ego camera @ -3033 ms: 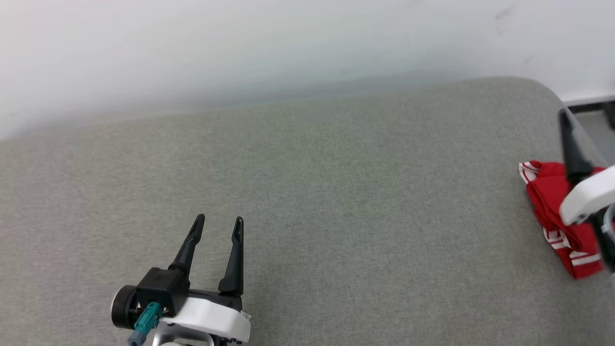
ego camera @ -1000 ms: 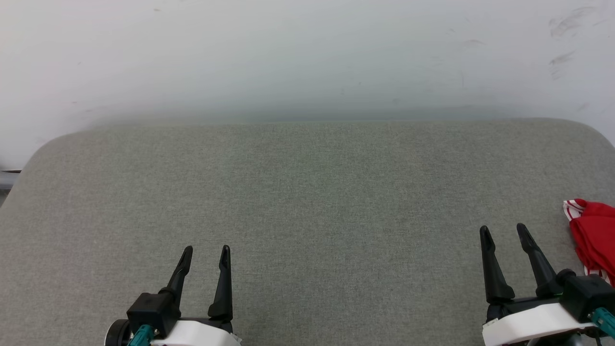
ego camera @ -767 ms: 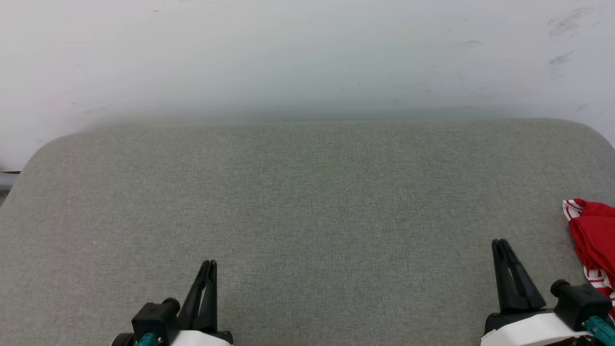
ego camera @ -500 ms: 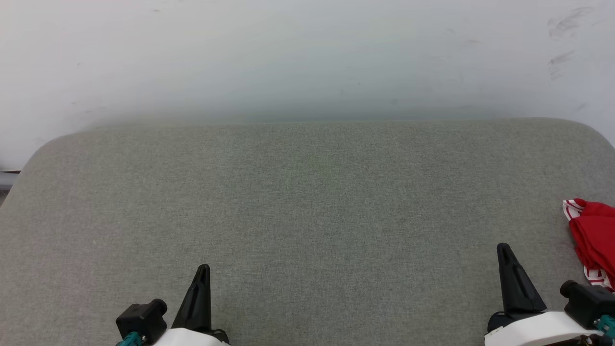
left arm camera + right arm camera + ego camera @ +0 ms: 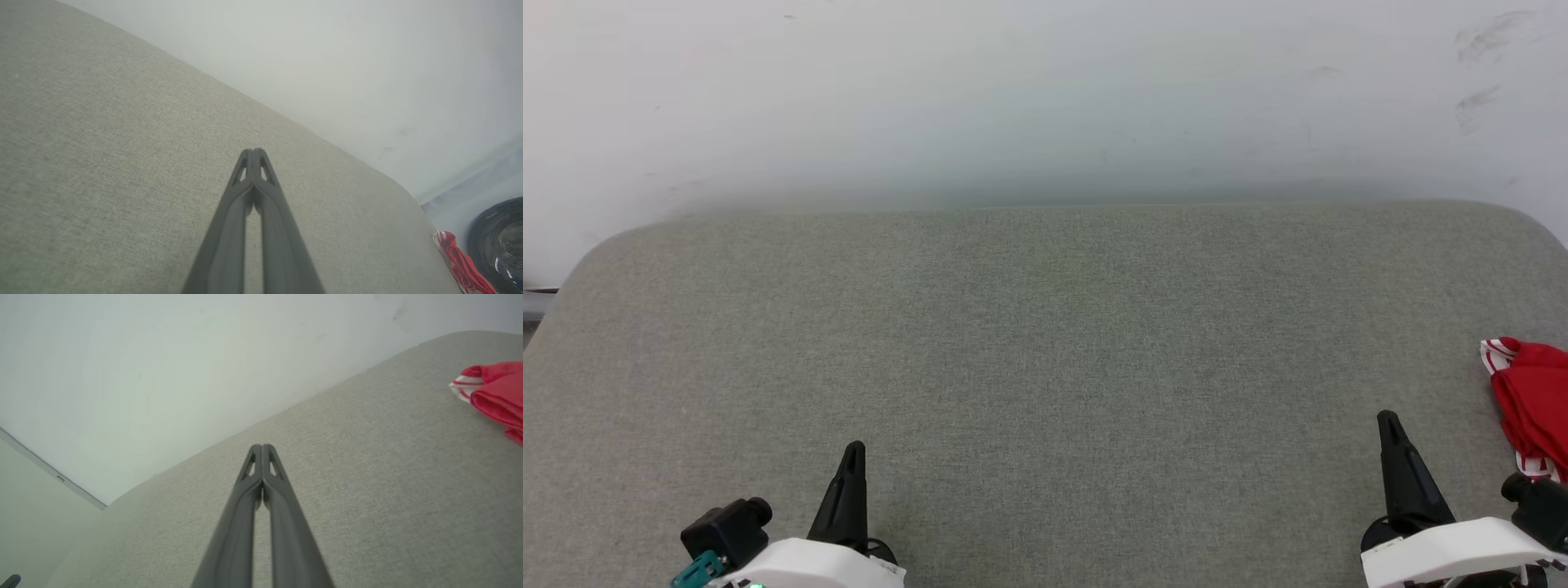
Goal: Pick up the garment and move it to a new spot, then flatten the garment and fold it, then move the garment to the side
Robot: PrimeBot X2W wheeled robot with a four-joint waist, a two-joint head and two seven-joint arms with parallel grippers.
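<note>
The garment (image 5: 1534,402) is a folded red bundle with red-white striped trim, lying at the right edge of the grey cushioned surface (image 5: 1045,343). It shows too in the right wrist view, the garment (image 5: 494,396) at the upper right, and in the left wrist view, the garment (image 5: 459,261) at the lower right. My left gripper (image 5: 854,447) is at the lower left of the head view, shut and empty, fingertips pressed together (image 5: 253,152). My right gripper (image 5: 1385,416) is at the lower right, shut and empty (image 5: 261,446), a short way left of the garment and not touching it.
A pale wall (image 5: 1045,98) stands directly behind the surface. The surface has rounded far corners, and its left edge drops to the floor (image 5: 531,306). A dark round object (image 5: 498,241) lies beyond the garment in the left wrist view.
Both grippers went from open to shut and drew back toward the bottom edge. Three seconds ago the right gripper was over the garment; the camera has since turned back to centre.
</note>
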